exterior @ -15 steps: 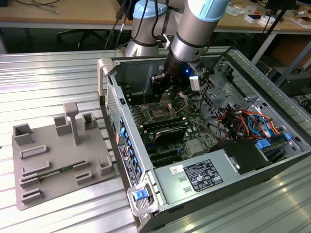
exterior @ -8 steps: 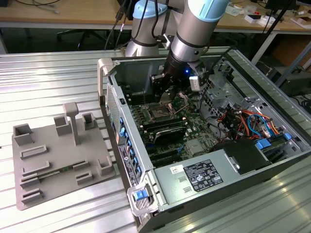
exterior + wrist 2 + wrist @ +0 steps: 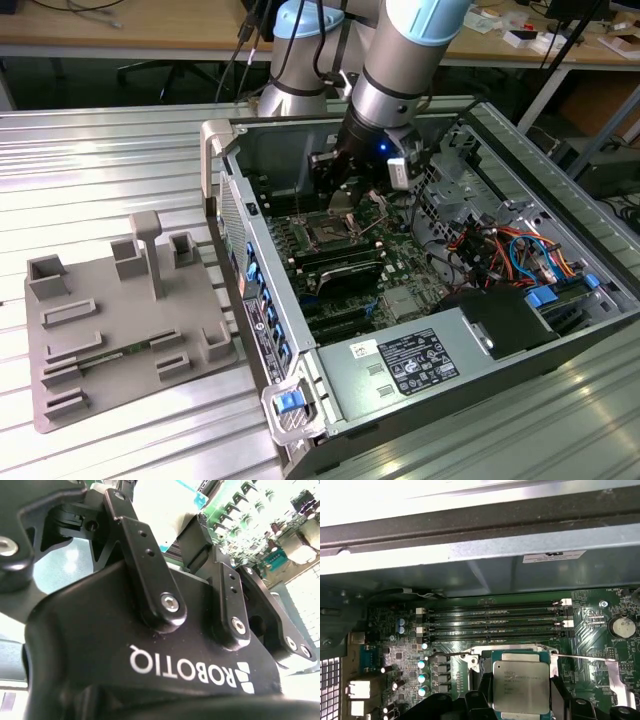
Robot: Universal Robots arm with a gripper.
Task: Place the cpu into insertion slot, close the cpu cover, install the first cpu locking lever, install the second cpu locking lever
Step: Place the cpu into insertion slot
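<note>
In the first wrist view the cpu [image 3: 521, 680], a small square chip with a dull silver top and a green rim, sits between my two black fingers [image 3: 479, 702]. My gripper [image 3: 520, 707] is shut on it, directly over the insertion slot [image 3: 476, 659] on the green motherboard. Two thin wire locking levers [image 3: 451, 654] [image 3: 582, 656] run out from the socket's corners, unlatched. The silvery cpu cover [image 3: 619, 685] lies swung open beside the socket. In the exterior view my gripper [image 3: 340, 200] hangs inside the open computer case, just above the dark socket [image 3: 328, 236].
Memory slots [image 3: 495, 622] lie just beyond the socket, and the case's metal wall [image 3: 520, 565] rises behind them. A coin battery [image 3: 622, 626] is nearby. A power supply [image 3: 400, 365] and coloured cables [image 3: 500, 250] crowd the case. A grey fixture [image 3: 120, 320] rests outside on the table.
</note>
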